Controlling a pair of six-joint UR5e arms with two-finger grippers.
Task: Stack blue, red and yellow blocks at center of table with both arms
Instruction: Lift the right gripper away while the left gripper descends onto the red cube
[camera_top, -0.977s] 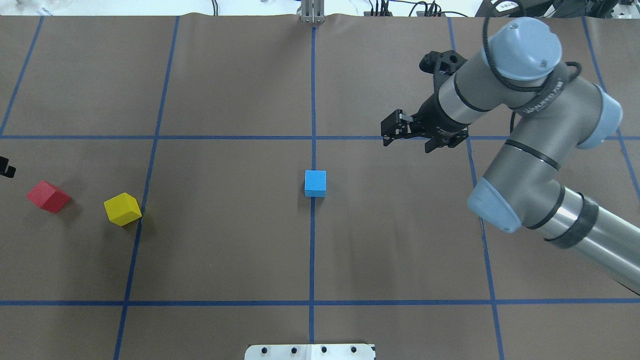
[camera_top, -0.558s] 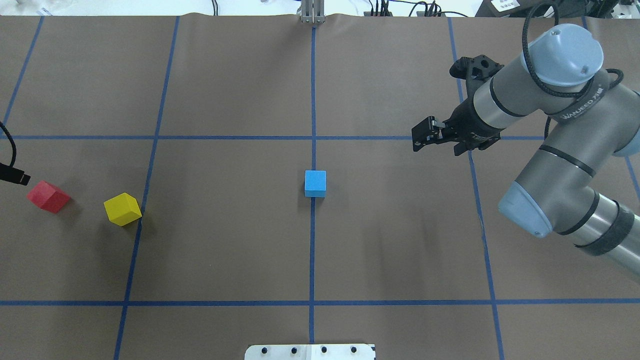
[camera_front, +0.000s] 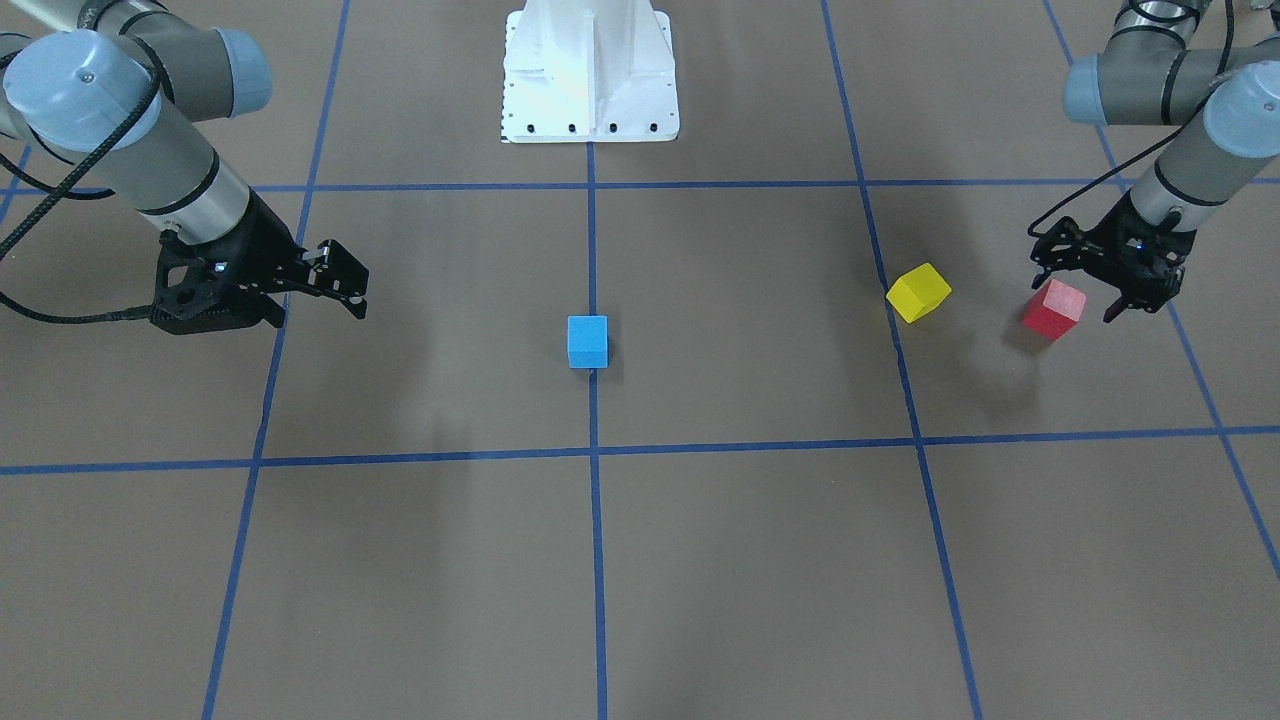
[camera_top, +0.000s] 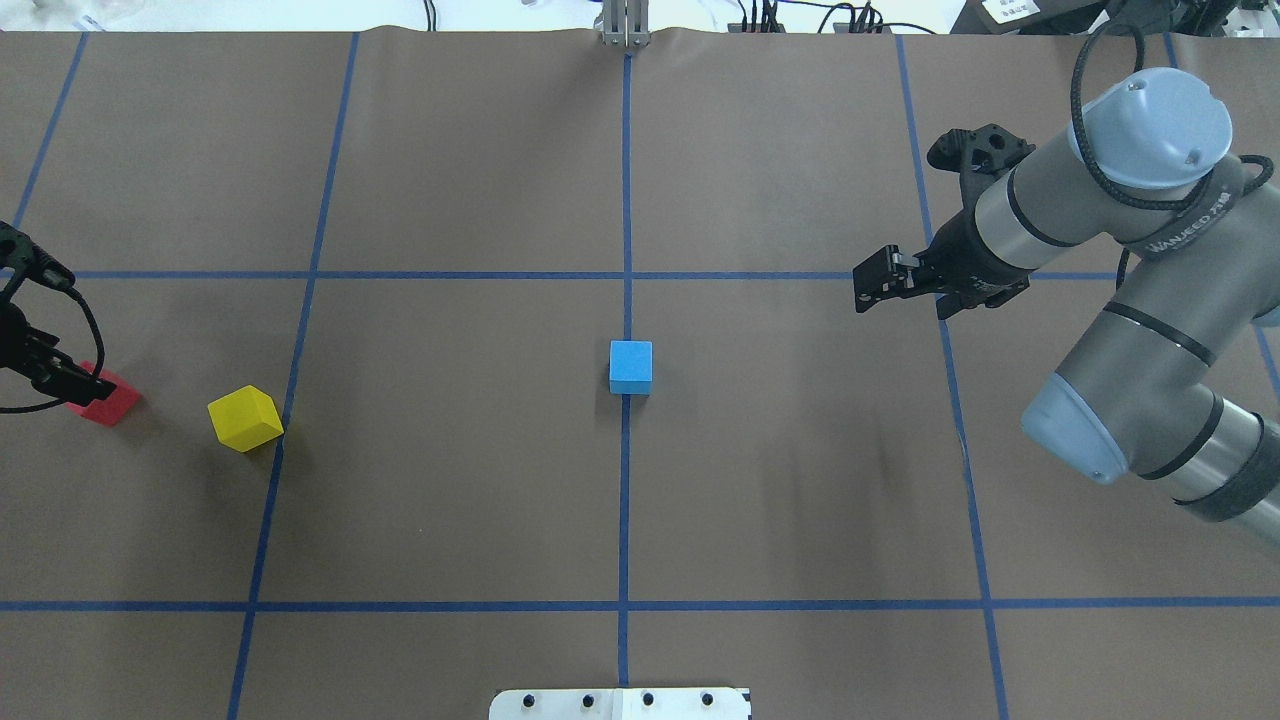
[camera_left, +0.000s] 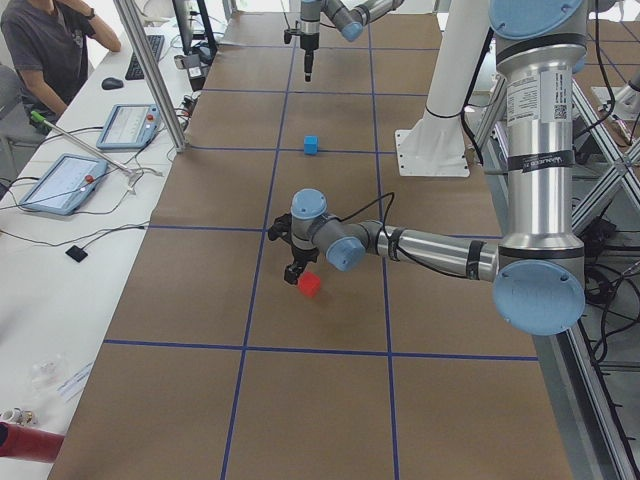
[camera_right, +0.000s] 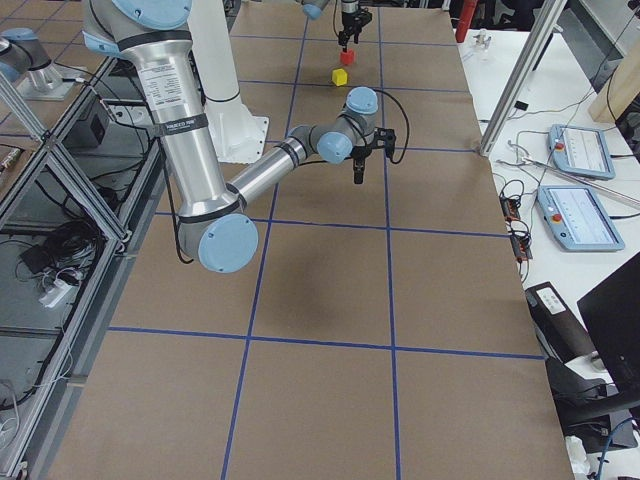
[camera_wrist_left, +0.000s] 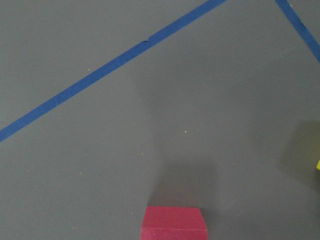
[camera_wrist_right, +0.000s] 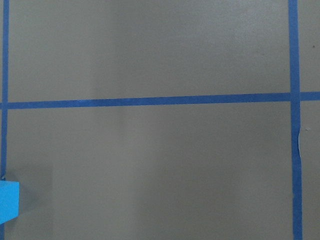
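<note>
Blue block (camera_top: 630, 366) sits on the centre tape line of the bench (camera_top: 450, 500), flat and square to the lines. The base of the stack looks placed.

Red block (camera_front: 1053, 308) lies far out on the robot's left side, turned askew to the grid. Yellow block (camera_front: 918, 292) is near it, toward centre, also skewed; the two are apart and not touching.

Left jaws hang over the red block, spread wide and holding nothing. In the side view they sit above the block, not down around it. The left wrist view catches only the block's top at its lower edge, so alignment is not settled.

Right jaws are parted and empty, raised over bare bench well to the right of the blue block.

Step in hand, as I read it: the left arm's approach to pick red, the second layer.

Next move calls for:
- centring the jaws over red
- turning the wrist so the fingers meet two flat faces rather than corners
- coming down to straddle the block before closing

Risk: a corner pinch could twist the block, or a finger could nudge it toward yellow.
</note>
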